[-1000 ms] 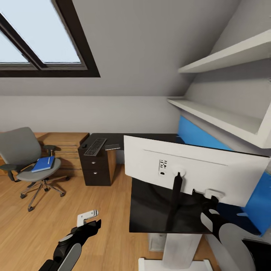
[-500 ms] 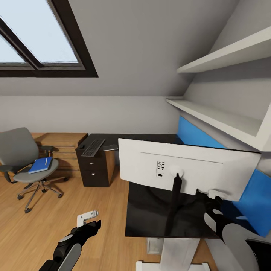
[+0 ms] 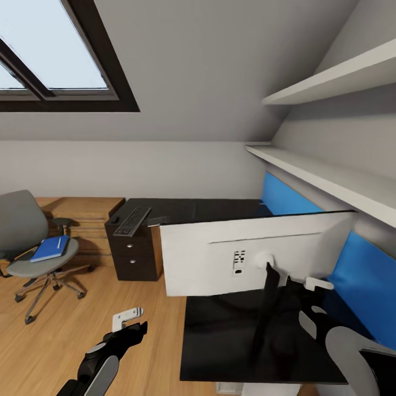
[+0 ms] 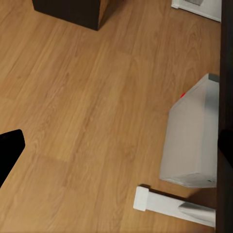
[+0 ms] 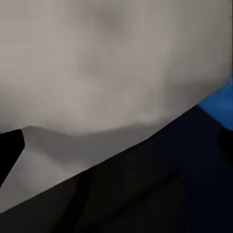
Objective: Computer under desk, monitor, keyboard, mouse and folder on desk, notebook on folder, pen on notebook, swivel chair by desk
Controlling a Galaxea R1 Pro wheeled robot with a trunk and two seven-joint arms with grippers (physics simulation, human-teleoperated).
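**Monitor at the near end of the glossy black desk**

The desk [image 3: 220,335] runs in an L: a glossy black top, its near end right below me, its far arm along the pale grey back wall over a dark drawer unit [image 3: 132,250] with round silver knobs. The monitor [image 3: 253,258] stands on that near end, its smooth white back facing me, tilted so its right end sits higher, on a black arm. My right gripper [image 3: 308,289] is up against the lower right edge of the monitor's back; I cannot tell whether it is grasping. My left gripper [image 3: 131,322] hangs over the light wood floor [image 3: 66,335], its fingers apart and holding nothing.

The keyboard [image 3: 132,221] lies on the far left corner of the desk, above the drawers. The swivel chair [image 3: 33,250], grey fabric on a chrome star base, stands well apart on the floor, with the bright blue folder [image 3: 50,248] flat on its seat. The boxy pale computer [image 4: 191,136] stands on the floor at the desk's edge. White shelves [image 3: 330,82] cross the right wall above a blue panel.
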